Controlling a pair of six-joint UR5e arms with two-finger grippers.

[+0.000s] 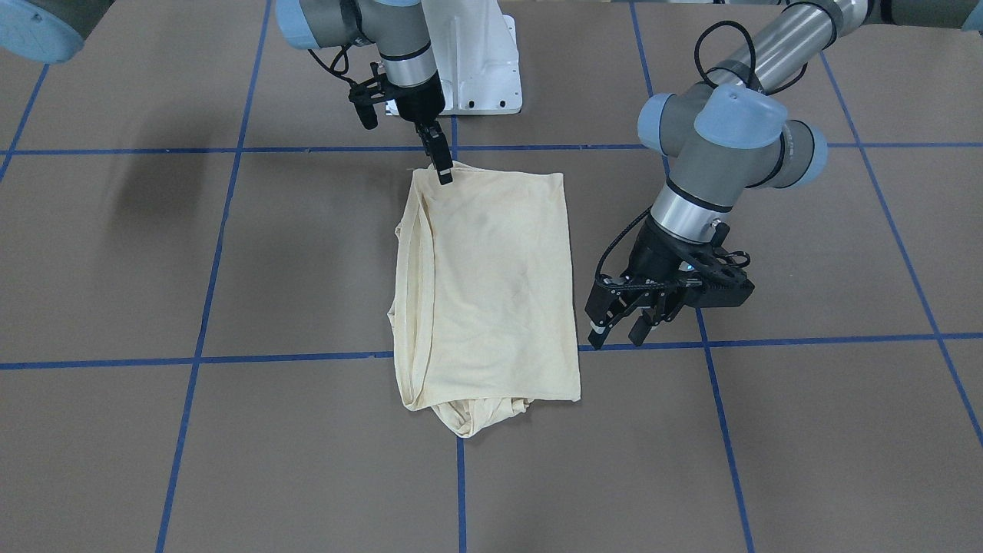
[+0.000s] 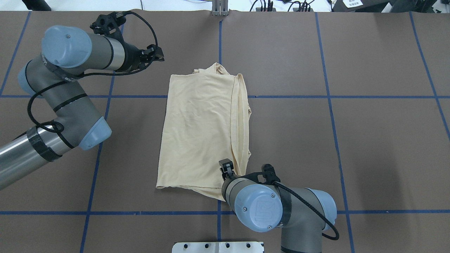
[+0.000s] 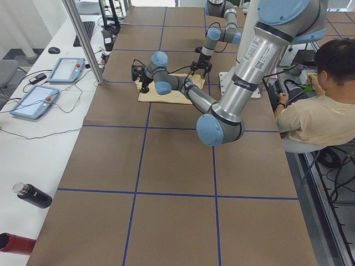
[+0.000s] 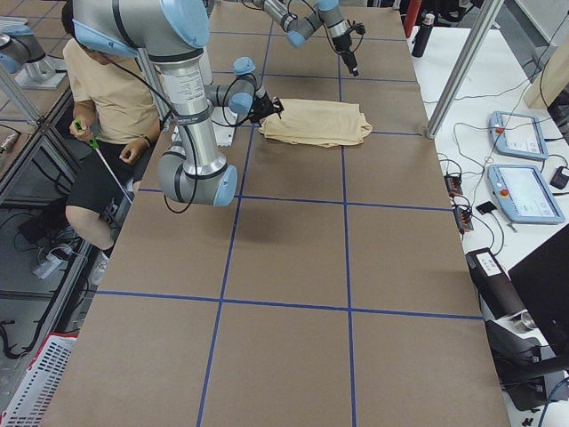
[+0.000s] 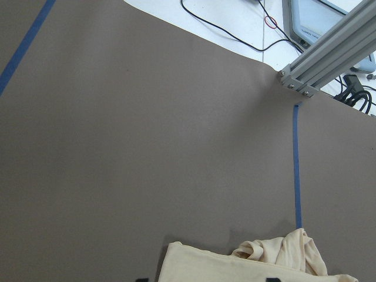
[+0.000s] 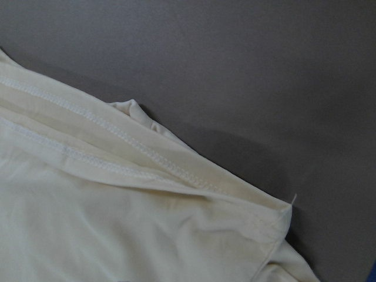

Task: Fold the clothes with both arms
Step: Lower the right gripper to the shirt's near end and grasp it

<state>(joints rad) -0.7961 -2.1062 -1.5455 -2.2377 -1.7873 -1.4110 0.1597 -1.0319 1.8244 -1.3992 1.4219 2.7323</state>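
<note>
You're looking at the T-shirt (image 1: 491, 269) showing as soft matt knit cloth, hems w/ raised stitching. Table cover (image 1: 806, 253) is reading as matt brown paper, tape lines (image 1: 292, 357) smooth blue. Left arm (image 1: 687, 157) & right arm (image 1: 376, 23) are showing matt grey shells, smooth blue plastic caps, brushed metal wrists. Pedestal (image 1: 484, 61) is looking like white painted metal.

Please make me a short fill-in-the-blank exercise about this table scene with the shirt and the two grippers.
The folded pale cream-yellow cloth shirt lies on a brown table crossed by ___ tape lines.
The left gripper hangs beside the shirt with its fingers ___.
The right gripper meets the shirt's edge nearest the robot's white metal ___.
Missing words: blue; open; base.
</note>
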